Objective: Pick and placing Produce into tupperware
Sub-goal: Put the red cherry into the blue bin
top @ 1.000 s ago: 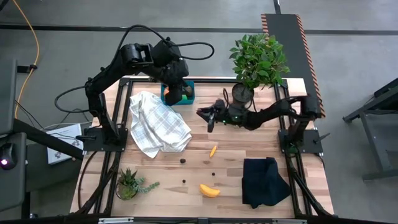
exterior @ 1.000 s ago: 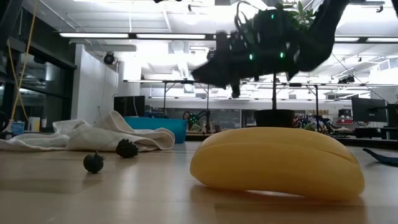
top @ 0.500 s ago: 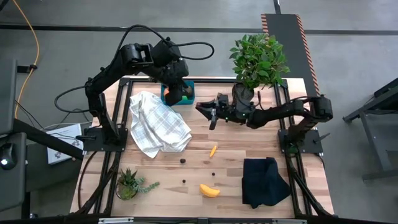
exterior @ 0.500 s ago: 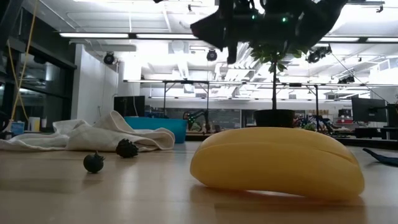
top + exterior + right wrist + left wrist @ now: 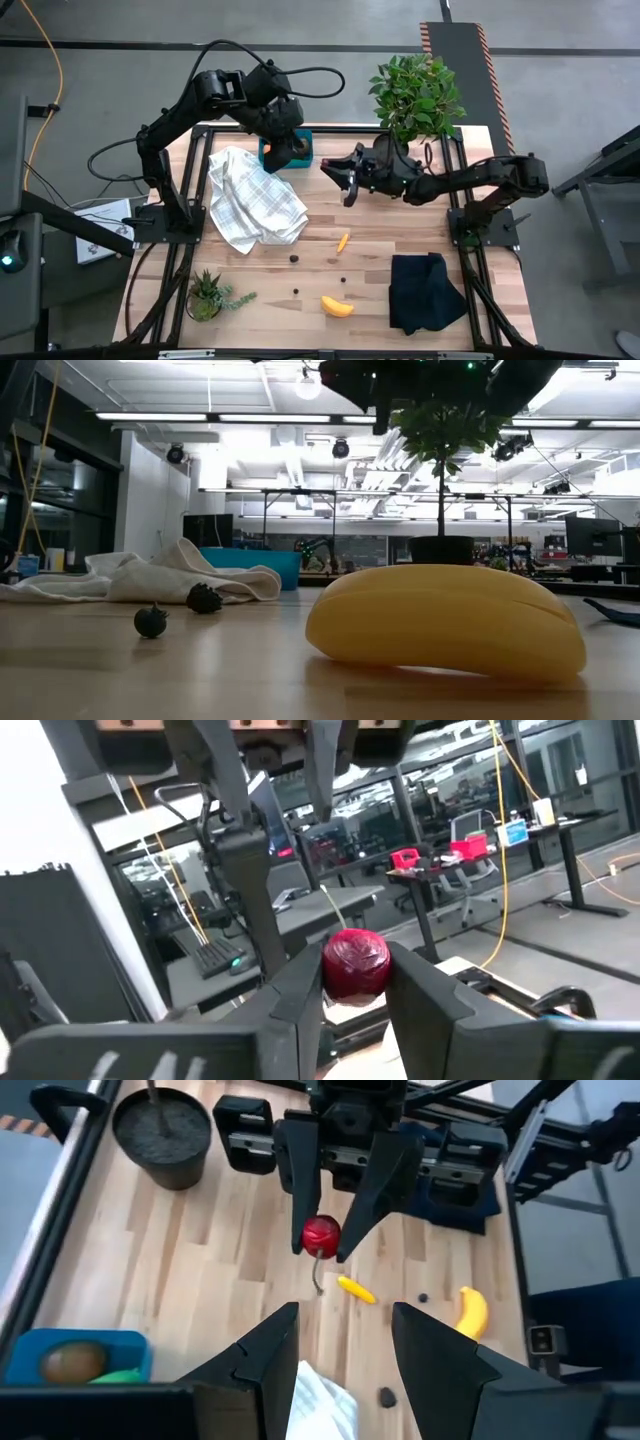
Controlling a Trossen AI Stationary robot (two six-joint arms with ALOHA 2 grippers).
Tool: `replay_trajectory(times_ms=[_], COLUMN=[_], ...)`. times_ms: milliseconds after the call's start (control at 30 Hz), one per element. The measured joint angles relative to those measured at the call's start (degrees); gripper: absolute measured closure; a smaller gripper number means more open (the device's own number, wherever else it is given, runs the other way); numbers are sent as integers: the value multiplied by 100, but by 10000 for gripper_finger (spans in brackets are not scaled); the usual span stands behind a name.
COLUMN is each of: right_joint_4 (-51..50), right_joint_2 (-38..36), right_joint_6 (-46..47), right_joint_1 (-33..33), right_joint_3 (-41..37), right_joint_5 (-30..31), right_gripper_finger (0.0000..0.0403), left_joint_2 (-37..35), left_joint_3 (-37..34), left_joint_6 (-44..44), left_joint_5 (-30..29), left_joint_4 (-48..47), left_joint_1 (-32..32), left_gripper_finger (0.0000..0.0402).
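Red cherry [image 5: 321,1234] clamped in right hand [image 5: 345,180], apparently just beside tupperware [image 5: 303,150]; left hand [image 5: 340,1345] apart

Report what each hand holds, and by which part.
The right hand pinches the red cherry across its round body, stem hanging free. The left hand is open over the tupperware, holding nothing.

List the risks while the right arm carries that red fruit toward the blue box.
1. The right gripper pinches the round red fruit only at its fingertips, high above the table; it could slip out and roll.
2. The left gripper hangs over the tupperware, so the arms may collide at the drop.
3. The box already holds a brown kiwi and a green piece, leaving little room.
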Motion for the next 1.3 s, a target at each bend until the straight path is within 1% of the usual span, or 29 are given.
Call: replay_trajectory(times_ms=[167,400,667,1033,1200,1300], right_joint_4=[83,186,372,378,376,371], right_joint_2=[0,0,0,0,0,0], right_joint_6=[-4,-5,-111,-111,-139,-155], right_joint_1=[92,146,146,146,147,159], right_joint_3=[0,0,0,-2,-2,-2], right_joint_5=[-1,0,0,0,0,0], right_gripper_finger=[313,313,313,313,313,313], left_joint_2=[114,291,286,335,482,477], left_joint_3=[4,4,4,9,2,2], left_joint_6=[-87,-41,51,62,150,205], left_joint_5=[272,383,405,438,334,215], left_joint_4=[10,21,32,58,36,66], left_joint_1=[0,0,0,-46,-267,-270], left_gripper_finger=[252,252,252,252,252,252])
